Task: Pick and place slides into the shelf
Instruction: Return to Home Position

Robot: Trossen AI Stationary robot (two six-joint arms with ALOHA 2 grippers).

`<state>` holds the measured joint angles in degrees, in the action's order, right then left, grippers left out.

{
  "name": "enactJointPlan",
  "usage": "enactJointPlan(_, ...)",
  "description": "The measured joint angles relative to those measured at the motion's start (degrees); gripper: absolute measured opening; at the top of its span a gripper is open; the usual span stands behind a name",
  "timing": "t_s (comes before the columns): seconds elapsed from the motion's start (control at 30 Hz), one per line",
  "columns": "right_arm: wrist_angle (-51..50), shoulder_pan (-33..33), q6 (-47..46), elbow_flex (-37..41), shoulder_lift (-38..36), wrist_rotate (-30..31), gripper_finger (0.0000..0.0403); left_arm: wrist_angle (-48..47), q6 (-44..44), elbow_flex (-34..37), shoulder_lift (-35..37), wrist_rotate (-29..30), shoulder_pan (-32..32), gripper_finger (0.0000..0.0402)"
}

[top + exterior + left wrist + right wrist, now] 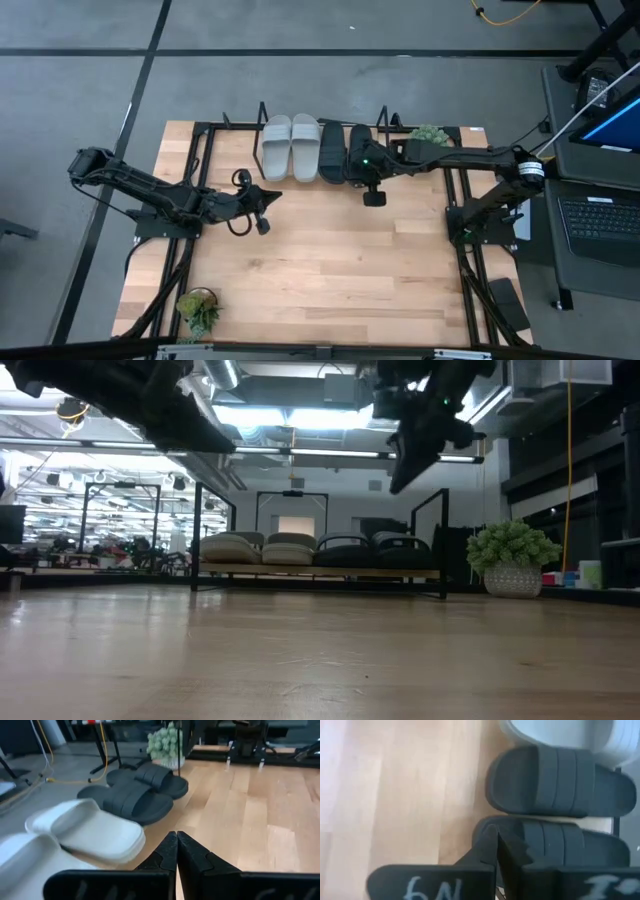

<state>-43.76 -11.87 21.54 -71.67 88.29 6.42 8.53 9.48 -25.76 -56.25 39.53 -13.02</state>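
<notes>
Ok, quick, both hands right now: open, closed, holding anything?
Left hand: closed, holding nothing.
Right hand: closed, holding nothing, near the black slides.

I see the light coming from overhead. In the low view the ceiling strip lights (pixel 290 415) burn close to white, and the left arm (pixel 150 405) and right arm (pixel 425 420) show as black silhouettes against them. The table (pixel 320 660) has a dull sheen. In the high view the wood is evenly lit, with only faint shadows. In the left wrist view the light grey slides (pixel 85 832) glare pale, while the black slides (pixel 135 800) stay dark.
</notes>
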Motion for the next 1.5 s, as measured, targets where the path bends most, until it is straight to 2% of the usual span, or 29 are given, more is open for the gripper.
enactJointPlan(0.2, -2.0, 2.41, 0.99, -2.41, -2.15, 1.89, 0.0004, 2.36, -6.37, -0.04, 0.59, 0.0, -0.01, 0.0004)
enactJointPlan(0.4, -3.77, 3.44, -0.68, -2.1, -9.91, 2.21, 0.0003, 1.09, -11.35, -0.17, 7.81, -1.79, 0.0, 0.0001)
enactJointPlan(0.53, -4.89, 4.78, -3.1, -2.06, -15.48, 2.07, 0.0002, -5.44, -11.54, -0.17, 14.64, -7.38, 0.58, 0.0001)
enactJointPlan(0.77, -2.96, 8.11, -5.23, -1.26, -21.96, 0.84, 0.0002, -17.47, -9.84, -0.15, 25.74, -8.11, 3.0, 0.0)
enactJointPlan(0.87, 2.7, 9.15, -6.15, 4.55, -24.95, -0.84, 0.0002, -20.48, -9.58, -0.15, 29.19, -10.08, 3.95, 0.0)
enactJointPlan(1.03, 15.9, 9.52, -7.81, 19.97, -30.71, -2.22, 0.0001, -23.34, -9.62, 0.18, 32.16, -12.13, 4.51, 0.0)
enactJointPlan(1.27, 36.3, 9.52, -10.45, 37.02, -36.41, -9.26, 0.0001, -14.01, -9.17, 10.9, 35.15, -12.94, 4.51, 0.0)
enactJointPlan(1.4, 42.29, 9.5, -12.55, 42.36, -38.69, -9.71, 0.0002, -8.35, -8.73, 15.91, 37.54, -15.24, 4.51, 0.0)
enactJointPlan(1.5, 44.84, 9.5, -12.51, 45.02, -40.06, -9.71, 0.0001, -8.11, -9.01, 17.63, 39.59, -15.5, 4.51, 0.0)
